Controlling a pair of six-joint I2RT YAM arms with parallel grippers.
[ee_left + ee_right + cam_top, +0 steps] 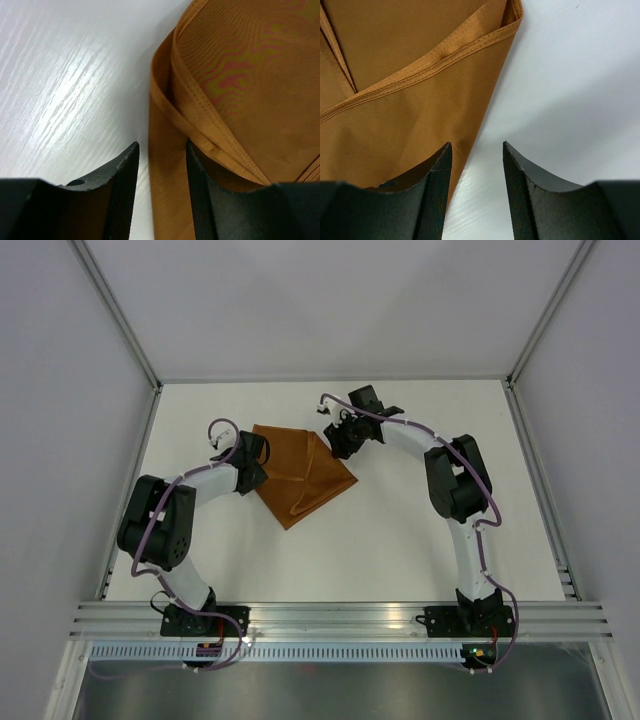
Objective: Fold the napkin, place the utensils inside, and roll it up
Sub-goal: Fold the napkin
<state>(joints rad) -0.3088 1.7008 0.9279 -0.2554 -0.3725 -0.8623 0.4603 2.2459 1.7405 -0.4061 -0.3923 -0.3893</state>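
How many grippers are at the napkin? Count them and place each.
2. The left gripper straddles the napkin's left edge, jaws open. The right gripper straddles its right edge near the far corner, jaws open. Neither is hidden.

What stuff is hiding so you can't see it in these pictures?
- Top view: the left gripper covers the left corner of the napkin, and the right gripper covers part of its right edge.
- Wrist views: the picture edges cut off most of the napkin.
- No utensils show in any view; whether the folds hide them cannot be told.
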